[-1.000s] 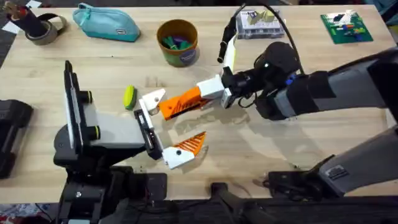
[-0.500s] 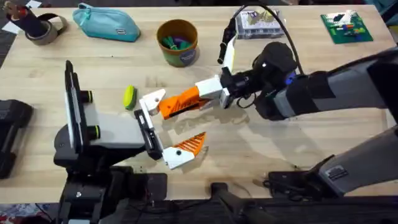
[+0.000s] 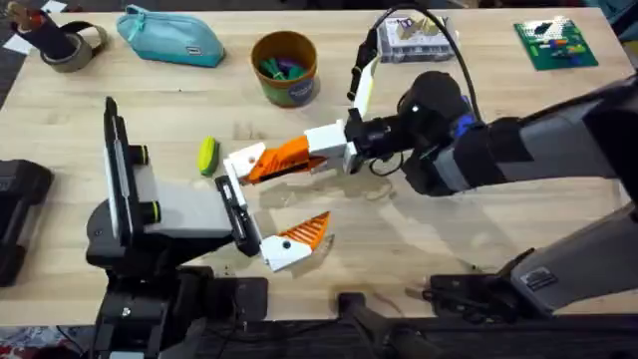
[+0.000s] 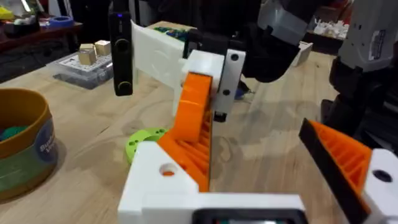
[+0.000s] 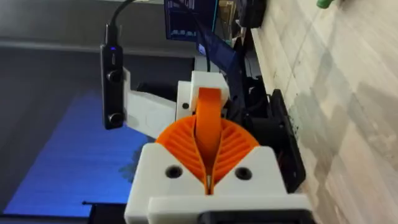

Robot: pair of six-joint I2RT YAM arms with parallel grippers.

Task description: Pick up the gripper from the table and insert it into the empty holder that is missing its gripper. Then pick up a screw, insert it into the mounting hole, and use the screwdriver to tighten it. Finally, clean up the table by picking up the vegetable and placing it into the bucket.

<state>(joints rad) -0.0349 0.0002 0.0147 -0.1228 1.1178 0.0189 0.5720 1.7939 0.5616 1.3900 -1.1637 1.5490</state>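
At mid-worktop, the right hand carries the gripper, clamped by its orange ribbed part, orange ribbed wedge pointing toward the holder on the left arm's front end; tip looks just at or touching the holder, can't tell if it's seated. My read: the part is flexible printed plastic, light, can bend, and the ribs give friction but the orange part could twist in the grip if it's pushed in off-axis. Best hold is where it is now, on the orange ribbed part, leaving the mating end free. Right hand is fully closed on that part, nothing else in it. Left hand: in its wrist view one shorter orange finger is mounted, other side is the bare white bracket, so it can't grip and it stands wide open. Green vegetable lies just beside the holder, clear of the insertion path. Bucket stands well behind, toward the far edge.
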